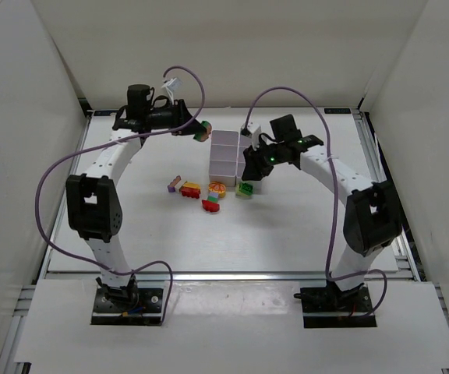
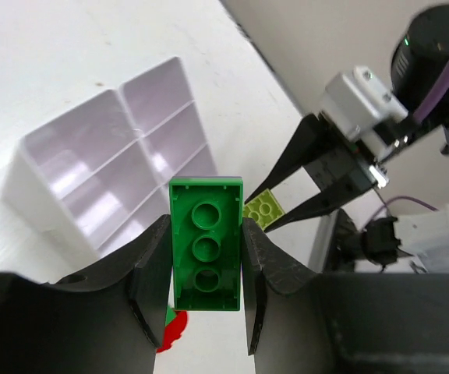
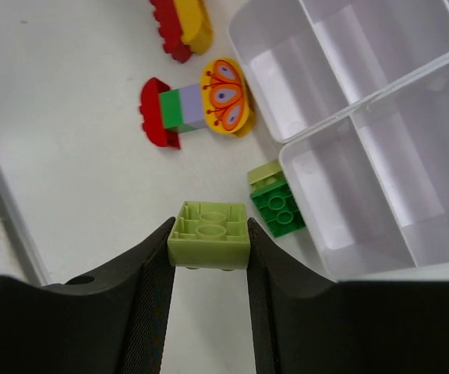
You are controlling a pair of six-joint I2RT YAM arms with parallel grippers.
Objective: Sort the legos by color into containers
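My left gripper [image 1: 201, 129] [image 2: 206, 230] is shut on a dark green brick [image 2: 206, 243], held above the table just left of the white containers [image 1: 226, 153] [image 2: 115, 167]. My right gripper [image 1: 249, 170] [image 3: 210, 230] is shut on a lime green brick [image 3: 210, 234], held above the table near the containers' front right corner [image 3: 365, 117]. The lime brick also shows in the left wrist view [image 2: 265, 209]. The container cells that show look empty. Loose legos lie in front of the containers.
On the table lie a green and lime brick pair [image 3: 277, 204] [image 1: 245, 188], a yellow-orange butterfly piece [image 3: 226, 95] [image 1: 217, 188], a red, green and purple stack [image 3: 166, 113] [image 1: 210, 204], a red and yellow piece [image 1: 190, 189] and a purple brick [image 1: 174, 184]. White walls surround the table.
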